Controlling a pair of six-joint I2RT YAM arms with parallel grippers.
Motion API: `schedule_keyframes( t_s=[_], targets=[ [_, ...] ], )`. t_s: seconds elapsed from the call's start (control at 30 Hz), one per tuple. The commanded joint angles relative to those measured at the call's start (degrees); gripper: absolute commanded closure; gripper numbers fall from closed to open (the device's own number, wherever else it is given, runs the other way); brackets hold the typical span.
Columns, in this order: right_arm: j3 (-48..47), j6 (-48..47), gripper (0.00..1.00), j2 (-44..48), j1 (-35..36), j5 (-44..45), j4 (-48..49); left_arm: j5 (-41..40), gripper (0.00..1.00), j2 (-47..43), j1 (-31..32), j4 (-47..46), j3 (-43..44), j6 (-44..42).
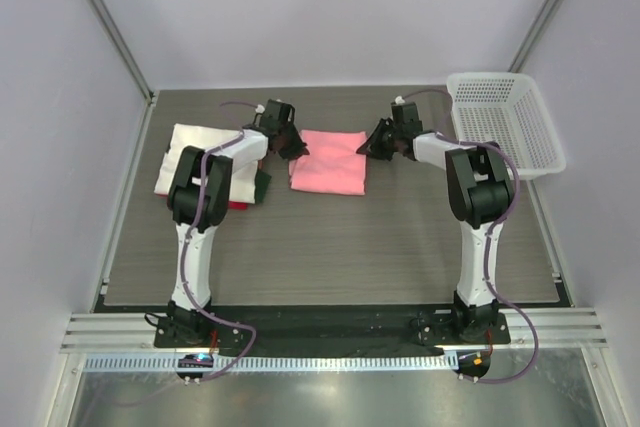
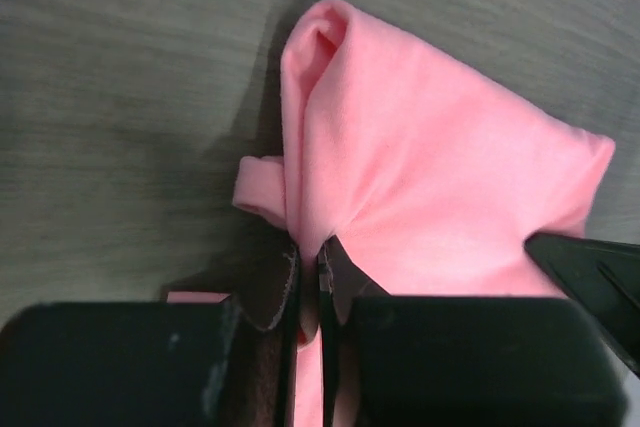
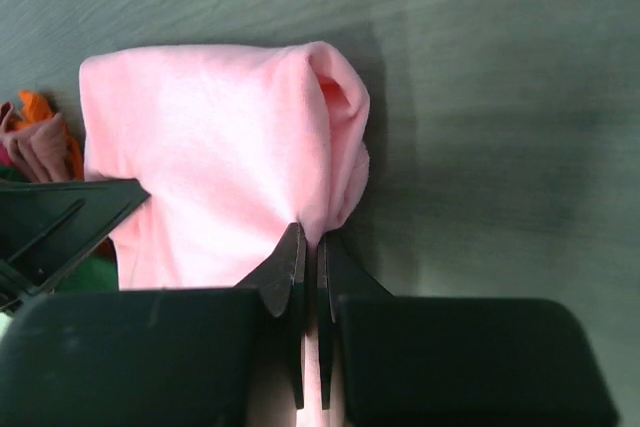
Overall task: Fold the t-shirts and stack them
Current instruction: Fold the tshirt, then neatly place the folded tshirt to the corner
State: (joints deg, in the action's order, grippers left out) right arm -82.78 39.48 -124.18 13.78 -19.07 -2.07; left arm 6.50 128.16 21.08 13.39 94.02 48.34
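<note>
A folded salmon-pink t-shirt (image 1: 330, 161) lies in the middle of the table, between both arms. My left gripper (image 1: 291, 144) is shut on its left edge; in the left wrist view the pink t-shirt (image 2: 440, 187) bunches up into the closed gripper (image 2: 308, 262). My right gripper (image 1: 378, 143) is shut on the right edge, where the pink t-shirt (image 3: 220, 157) is pinched in the gripper (image 3: 311, 247). A folded white t-shirt (image 1: 192, 155) lies at the left under my left arm, with a red t-shirt (image 1: 240, 203) showing at its near edge.
A white mesh basket (image 1: 503, 122) stands at the back right corner of the dark table (image 1: 340, 247). Dark green and orange cloth (image 3: 45, 137) lies beside the white stack.
</note>
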Motion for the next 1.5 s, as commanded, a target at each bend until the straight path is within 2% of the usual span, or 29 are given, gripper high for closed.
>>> schedule_keyframes(
  t_s=[0.0,0.2,0.47,0.57,0.7,0.83,1.0,1.1,1.27,1.47],
  targets=[
    [3.85,-2.04,0.99,9.82,0.90,0.18,1.53,-3.06,1.00,-9.82,1.15,-1.08,-4.71,-2.81],
    [9.65,-3.10,0.99,21.42,3.70,-0.79,1.28,-5.80,1.00,-25.22,2.47,-0.82,-15.68,-5.09],
    [8.35,-2.14,0.99,33.03,13.10,4.12,-2.85,-7.37,1.00,-46.91,0.98,14.28,-17.47,-8.52],
    [5.98,-1.17,0.99,34.27,16.88,4.92,-3.73,-8.17,1.00,-52.81,-2.26,20.26,-16.85,-10.19],
    [-0.07,0.33,0.99,32.25,23.46,7.81,-4.44,-9.66,1.00,-58.00,-10.42,27.12,-15.62,-12.82],
    [-5.71,0.86,0.99,27.34,29.87,10.44,-4.44,-11.69,1.00,-60.04,-16.59,33.71,-13.95,-15.72],
    [-13.19,1.74,0.99,18.91,35.17,12.56,-3.22,-10.81,1.00,-58.29,-25.72,36.00,-13.42,-18.54],
    [-16.79,2.00,0.99,14.34,37.02,13.44,-2.42,-10.55,1.00,-56.27,-28.89,36.71,-12.28,-19.24],
    [-19.87,3.67,0.99,8.79,37.72,13.45,0.13,-11.51,1.00,-51.71,-30.13,35.05,-10.00,-19.33],
    [-26.62,-0.02,0.99,1.67,37.37,13.62,1.71,-8.35,1.00,-43.10,-30.22,30.56,-7.54,-16.61]
  ],
)
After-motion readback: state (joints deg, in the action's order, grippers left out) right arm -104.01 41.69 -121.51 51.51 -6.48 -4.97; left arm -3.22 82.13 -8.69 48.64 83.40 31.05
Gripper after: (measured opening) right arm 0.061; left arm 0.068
